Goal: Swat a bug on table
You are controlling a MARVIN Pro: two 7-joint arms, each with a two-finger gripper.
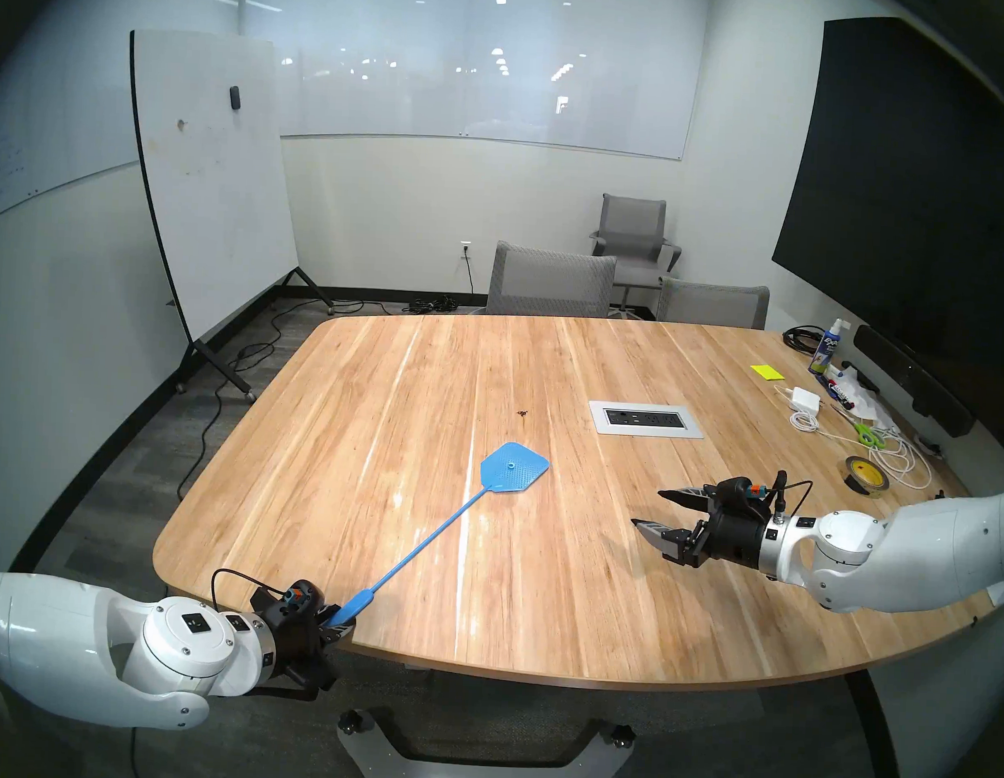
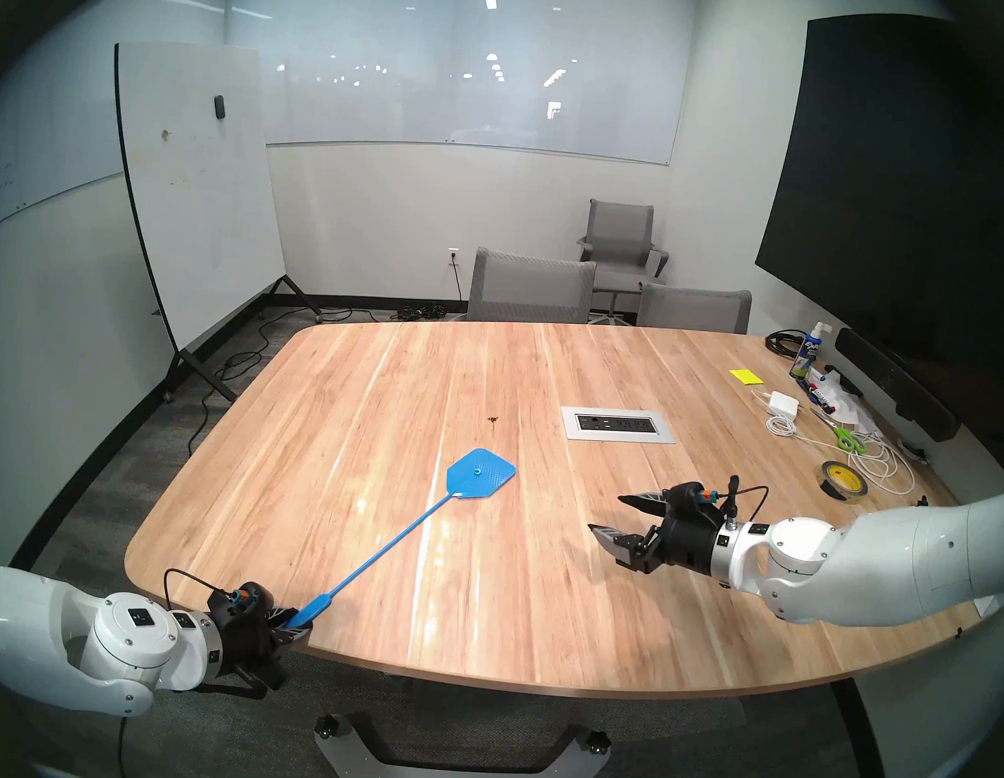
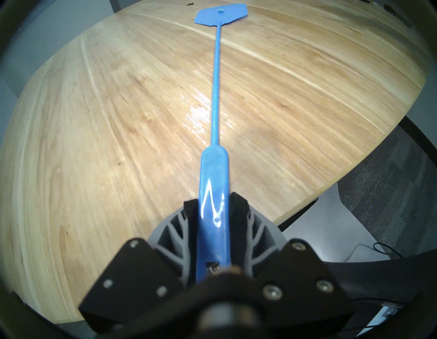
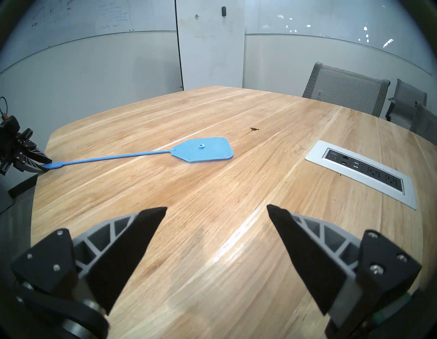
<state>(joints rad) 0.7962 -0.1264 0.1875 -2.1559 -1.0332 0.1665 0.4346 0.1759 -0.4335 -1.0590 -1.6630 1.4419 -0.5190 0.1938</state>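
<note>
From the head views I see the big light-wood plank desk [image 1: 538,554] with round corners. My left end effector [image 1: 337,618] sits at the near edge of the desk and is clamped on the handle of a long blue plastic fly swatter [image 1: 424,549]. The swatter's flat head lies on the wood, or just above it; I cannot tell which. The tiny dark brown bug [image 1: 523,413] sits on the desk a little past the head, apart from it, and to the left of the silver power-outlet panel [image 1: 646,419]. My right end effector [image 1: 652,508] hangs over the right side of the desk, spread wide and holding nothing.

In my left wrist view, the two black fingers [image 3: 191,213] press on both sides of the blue handle, and the swatter's head points away with the bug [image 3: 190,4] at the top rim.

In my right wrist view, both fingers [image 4: 142,227] stand far apart with bare wood between them. The bug [image 4: 254,129] sits beyond the swatter's head.
</note>
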